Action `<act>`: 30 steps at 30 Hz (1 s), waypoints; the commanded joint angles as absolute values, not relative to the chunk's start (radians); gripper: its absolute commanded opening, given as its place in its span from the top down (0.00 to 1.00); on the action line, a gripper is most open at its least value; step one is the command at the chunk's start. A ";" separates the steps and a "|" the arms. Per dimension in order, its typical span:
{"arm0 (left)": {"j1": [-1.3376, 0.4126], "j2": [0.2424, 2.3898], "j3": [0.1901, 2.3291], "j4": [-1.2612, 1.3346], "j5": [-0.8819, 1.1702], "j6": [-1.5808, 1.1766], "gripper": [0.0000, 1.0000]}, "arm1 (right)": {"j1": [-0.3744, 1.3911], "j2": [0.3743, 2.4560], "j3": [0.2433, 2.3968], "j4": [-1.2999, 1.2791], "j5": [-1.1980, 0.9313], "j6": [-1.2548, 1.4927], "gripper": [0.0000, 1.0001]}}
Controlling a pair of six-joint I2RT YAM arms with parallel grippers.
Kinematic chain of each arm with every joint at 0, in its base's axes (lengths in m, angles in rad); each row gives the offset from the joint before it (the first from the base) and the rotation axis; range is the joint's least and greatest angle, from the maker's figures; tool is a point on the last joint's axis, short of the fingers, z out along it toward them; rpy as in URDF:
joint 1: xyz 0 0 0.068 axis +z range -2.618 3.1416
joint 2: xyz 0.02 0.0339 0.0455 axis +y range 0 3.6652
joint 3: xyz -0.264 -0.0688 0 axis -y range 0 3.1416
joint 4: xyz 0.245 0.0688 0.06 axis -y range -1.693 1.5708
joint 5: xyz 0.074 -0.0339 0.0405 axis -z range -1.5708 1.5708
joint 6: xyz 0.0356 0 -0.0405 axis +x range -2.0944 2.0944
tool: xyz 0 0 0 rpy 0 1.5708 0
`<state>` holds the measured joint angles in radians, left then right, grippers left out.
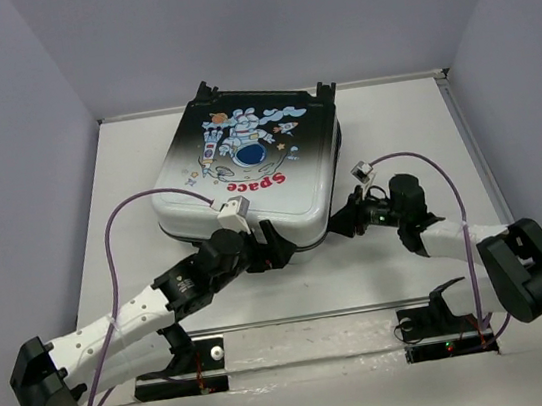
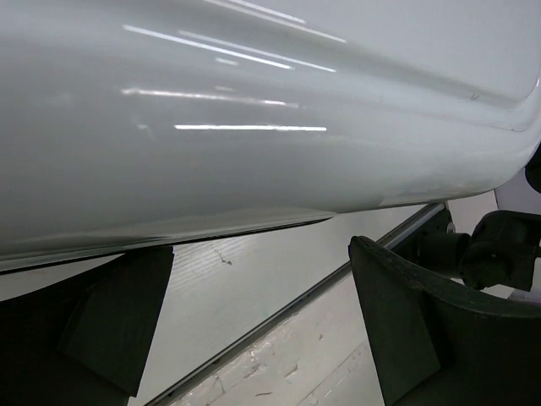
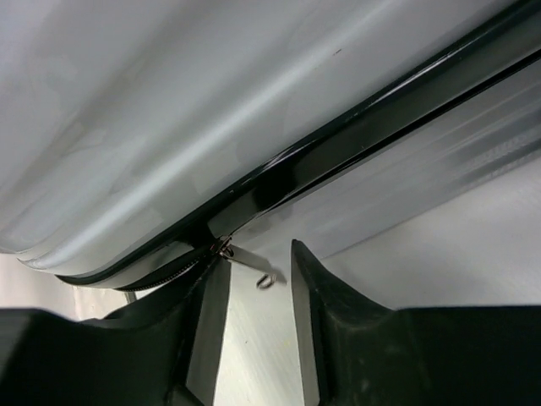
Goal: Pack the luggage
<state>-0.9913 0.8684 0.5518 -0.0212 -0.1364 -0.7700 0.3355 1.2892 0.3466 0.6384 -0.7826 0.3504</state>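
Observation:
The luggage [image 1: 246, 166] lies flat and closed on the table, astronaut and red "Space" print facing up, wheels at the far edge. My left gripper [image 1: 269, 247] is open at its near edge. In the left wrist view the white shell [image 2: 254, 127] fills the top, and the gripper [image 2: 258, 252] is empty, its jaws wide apart just below the rim. My right gripper [image 1: 339, 222] is at the near right corner. In the right wrist view it is [image 3: 259, 258] open, with the metal zipper pull [image 3: 249, 260] hanging between its fingers, not clamped. The black zipper seam [image 3: 338, 144] runs under the shell.
The white table [image 1: 127, 183] is enclosed by pale walls at the back and sides. A metal rail [image 1: 297, 318] runs along the near edge by the arm bases. Purple cables loop over both arms.

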 commanded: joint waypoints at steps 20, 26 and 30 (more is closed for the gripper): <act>-0.891 1.026 0.841 0.103 -0.209 -0.609 0.02 | 0.626 0.967 0.321 0.238 -0.364 0.436 0.93; -0.884 1.074 0.862 0.144 -0.192 -0.607 0.02 | 0.798 0.868 0.314 0.094 -0.278 0.543 0.93; -0.884 1.124 0.902 0.163 -0.176 -0.612 0.03 | 1.058 0.972 0.363 0.138 -0.133 0.609 0.93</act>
<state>-0.9054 1.1034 0.7765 -0.1341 -0.1364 -0.6697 0.8719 0.8959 0.3172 0.1726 -0.2604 0.5259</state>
